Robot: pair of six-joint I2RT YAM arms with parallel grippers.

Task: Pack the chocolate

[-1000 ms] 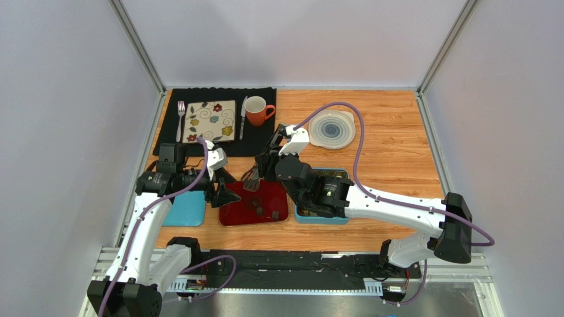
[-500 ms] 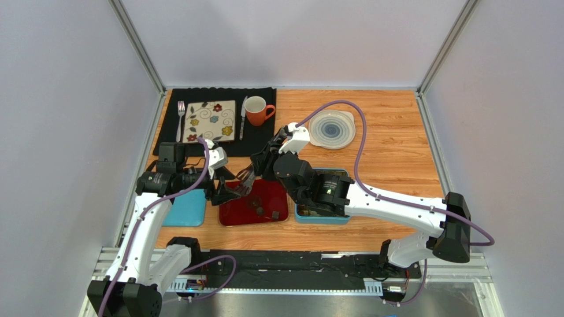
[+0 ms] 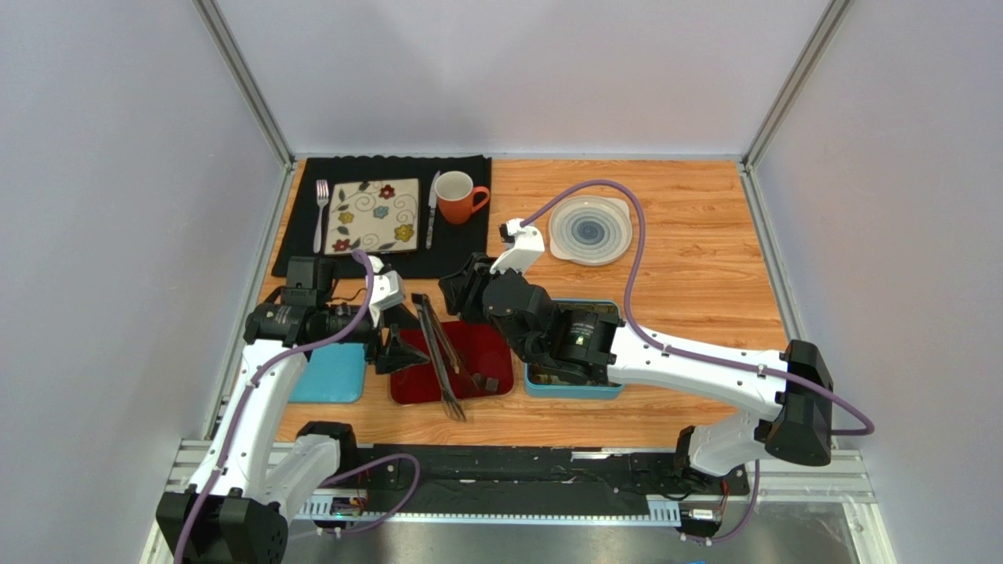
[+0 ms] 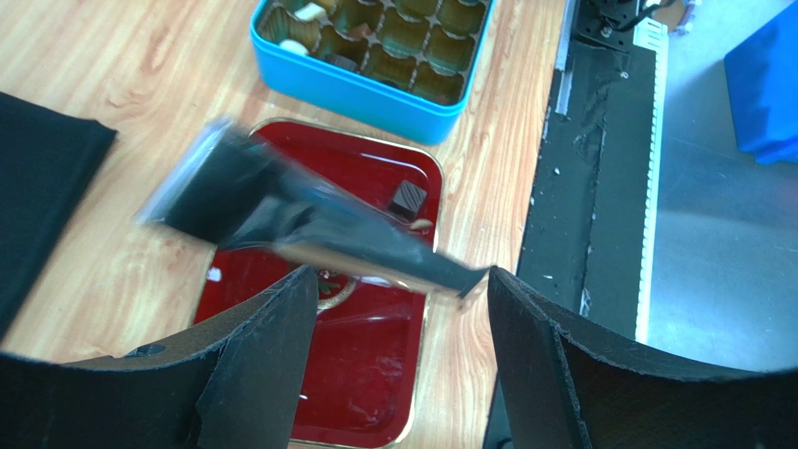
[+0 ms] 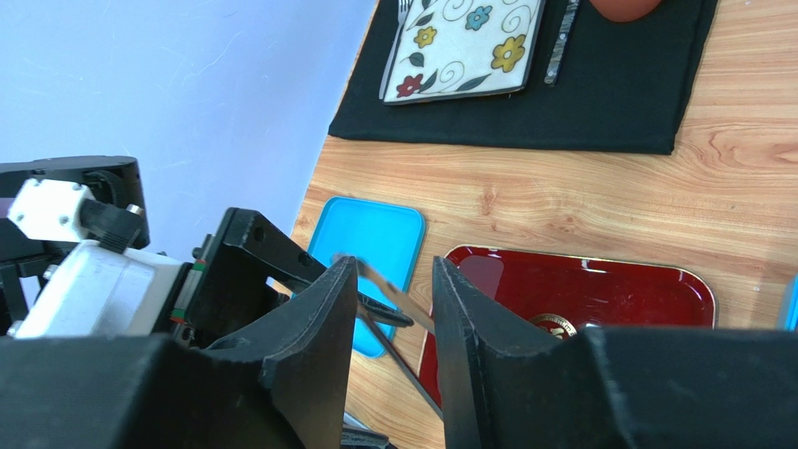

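Chocolate (image 3: pixel 486 381): from top, dark pieces on red tray (image 3: pixel 489 350), beside teal box (image 3: pixel 565 390). Tongs (image 3: pixel 442 358) in mid-air above tray. Left gripper (image 3: pixel 403 344) at tray's left edge, right gripper (image 3: pixel 462 294) just beyond far edge. Left wrist: fingers spread wide, gripping nothing; blurred tongs ahead, dark square piece on tray, pale pieces in box cells. Right wrist: fingers narrowly apart, nothing pinched.

Bright even light, tongs (image 4: pixel 309 234) motion-blurred
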